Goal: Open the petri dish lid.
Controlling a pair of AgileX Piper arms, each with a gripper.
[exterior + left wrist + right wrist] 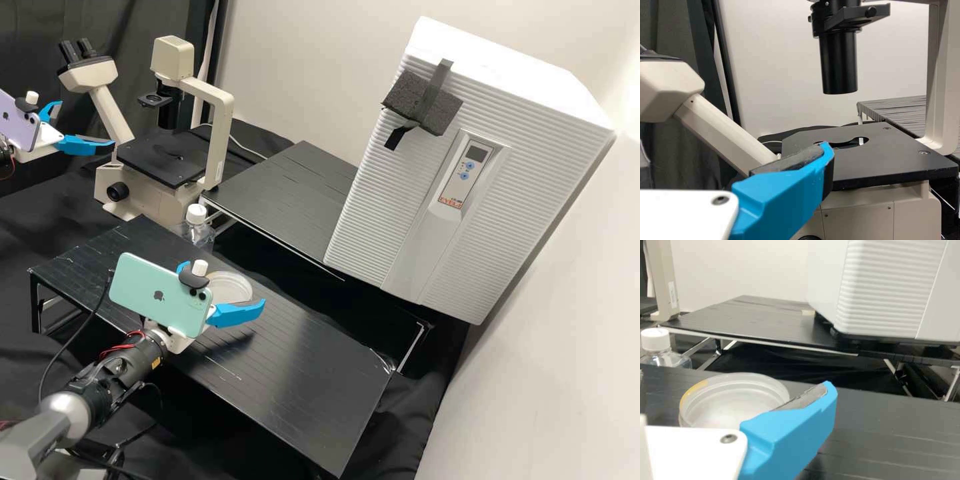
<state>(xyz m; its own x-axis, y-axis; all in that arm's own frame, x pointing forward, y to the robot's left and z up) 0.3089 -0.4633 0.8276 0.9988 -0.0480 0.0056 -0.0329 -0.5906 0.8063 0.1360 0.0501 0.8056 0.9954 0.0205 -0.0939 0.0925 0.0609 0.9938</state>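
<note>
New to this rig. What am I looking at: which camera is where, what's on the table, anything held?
Two robot arms, each ending in a gripper with two blue fingers. The high view comes from a fixed camera looking down on everything; each wrist view comes from a camera on that arm, so its own finger is in the foreground.

The left gripper hangs open in the air near a microscope. The right gripper is open by a round, clear petri dish lying on the low black table. A white-capped bottle stands beyond the table's far edge, and a ribbed white cabinet is farther back.

Neither gripper seems to hold anything. I can't tell whether the lid is on the dish.
</note>
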